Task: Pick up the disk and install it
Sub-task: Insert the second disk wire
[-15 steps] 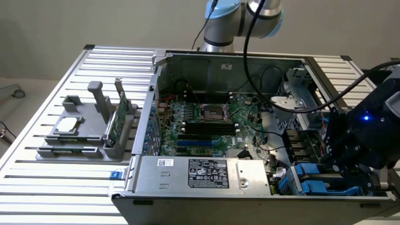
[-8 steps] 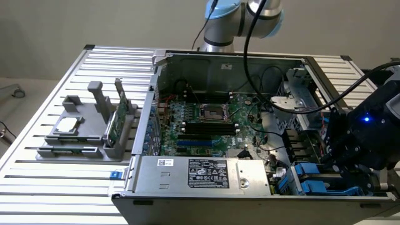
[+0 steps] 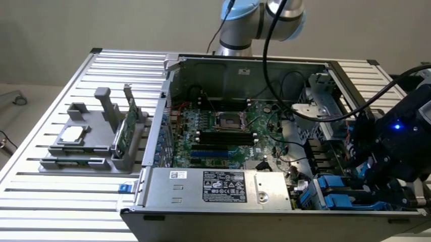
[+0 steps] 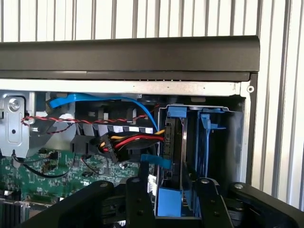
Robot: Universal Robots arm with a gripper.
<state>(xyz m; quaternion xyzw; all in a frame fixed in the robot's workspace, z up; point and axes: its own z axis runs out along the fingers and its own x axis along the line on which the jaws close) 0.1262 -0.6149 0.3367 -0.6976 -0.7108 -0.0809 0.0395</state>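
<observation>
Disk: we see the disk (image 4: 172,156) standing on edge in the drive cage (image 4: 237,142) at the corner of the open computer case (image 3: 269,222), blue rails (image 4: 176,112) along its edges; in the exterior view its blue plastic (image 3: 336,194) shows at the case's near corner, toward that view's right.

Gripper: our gripper (image 4: 171,199) hangs just above the seated disk, its two black fingers (image 4: 137,199) standing apart on either side of the blue rail end and clamped on nothing we can see. In the exterior view the black gripper body (image 3: 394,156) sits over that same corner.

Cables: a flat blue data cable (image 4: 95,99) arcs toward the cage; a red, yellow and black power lead (image 4: 133,140) reaches the disk's near edge, and a twisted red-and-black pair (image 4: 71,119) runs beside it.

Motherboard: we find the green motherboard (image 3: 229,131) on the case floor, its processor socket (image 3: 225,120) near the middle.

Power supply: a silver box with a white label (image 3: 222,189) lies along the case's near wall.

Parts holder: on the slatted metal table (image 3: 60,201), toward the exterior view's left, a grey holder (image 3: 88,151) carries a small square silver chip (image 3: 72,133) and an upright green card (image 3: 128,126).

Arm: the robot's base joint (image 3: 239,25) rises behind the case.
</observation>
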